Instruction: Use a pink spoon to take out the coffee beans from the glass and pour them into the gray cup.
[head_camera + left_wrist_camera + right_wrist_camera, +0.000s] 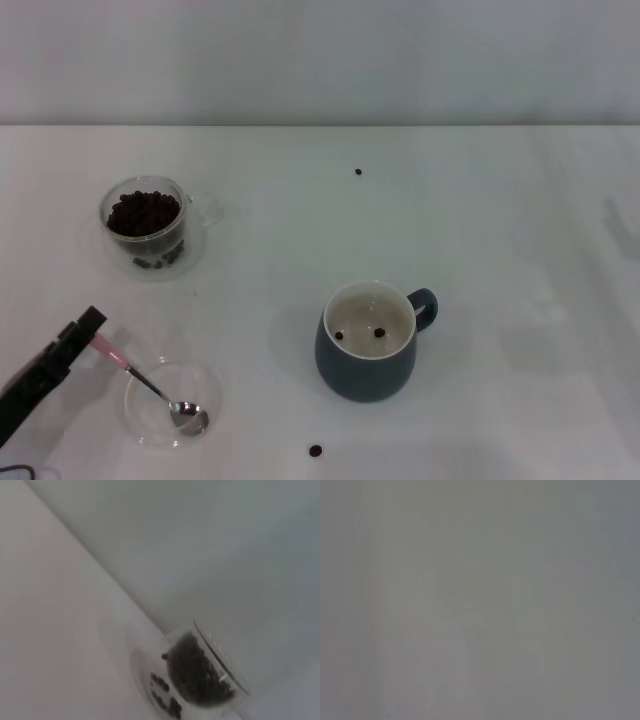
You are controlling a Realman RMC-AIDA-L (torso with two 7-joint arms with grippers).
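Observation:
The glass (152, 227) stands at the back left with coffee beans (144, 212) piled inside; it also shows in the left wrist view as the glass (220, 660) holding beans (192, 672). The gray cup (367, 345) sits at the centre front, handle to the right, with two beans on its cream bottom. At the front left my left gripper (90, 328) is opening at the handle end of the pink spoon (118, 358), whose silver bowl rests in a shallow clear dish (200, 380). The right gripper is out of view.
One loose bean (358, 172) lies at the back centre of the white table, and another bean (316, 451) lies near the front edge, left of the cup's base. A pale wall rises behind the table.

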